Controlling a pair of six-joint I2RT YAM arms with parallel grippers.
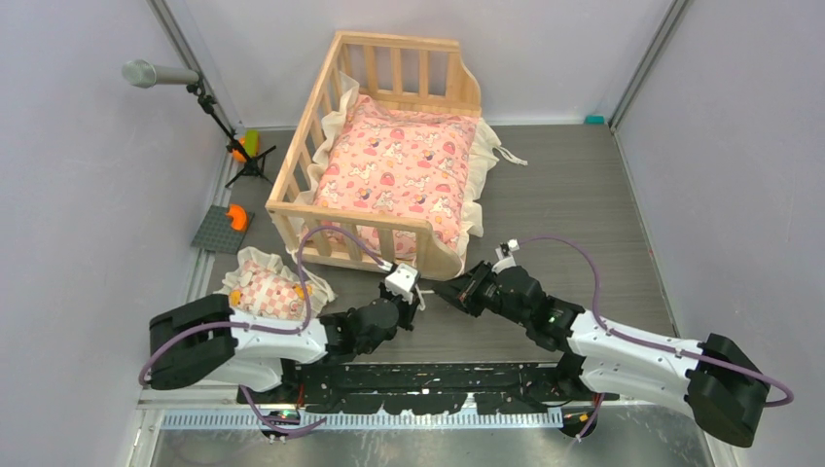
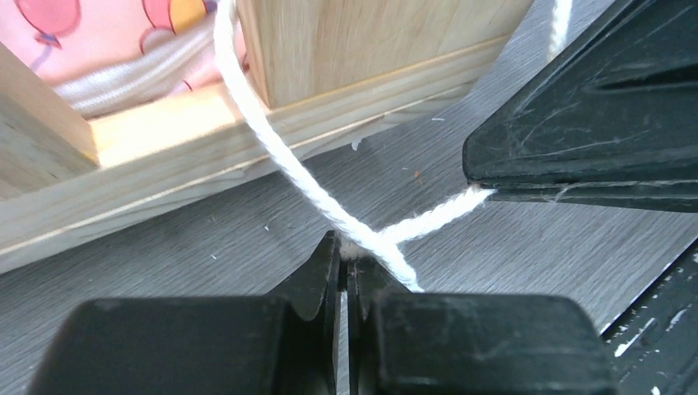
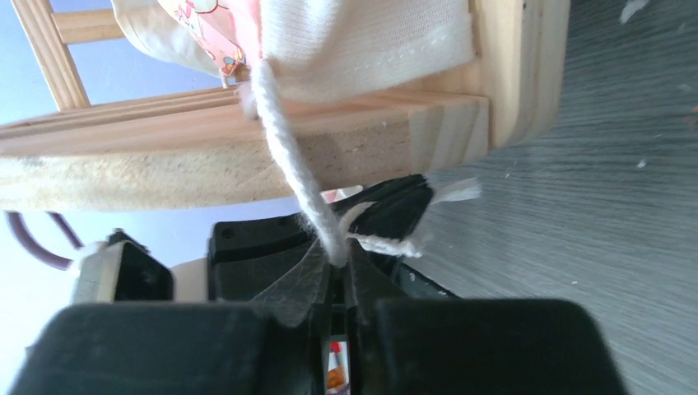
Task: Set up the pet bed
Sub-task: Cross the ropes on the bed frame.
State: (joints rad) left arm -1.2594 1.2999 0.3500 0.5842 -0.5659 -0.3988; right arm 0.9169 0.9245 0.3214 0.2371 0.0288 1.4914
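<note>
Nearest, left end effector (image 2: 344, 259) clenches white cord (image 2: 278, 150); right end effector (image 3: 336, 263) clenches white cord also; two strands cross beside one pet bed (image 1: 394, 41).

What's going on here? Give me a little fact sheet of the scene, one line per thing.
bed: pale slatted wood, at the back
cushion: pink, inside the bed
pillow: small, on the table by the left arm
cord: white, comes off the cushion at the bed's near corner
left pincer: shut on the cord
right pincer: shut on the cord, facing the left one
</note>
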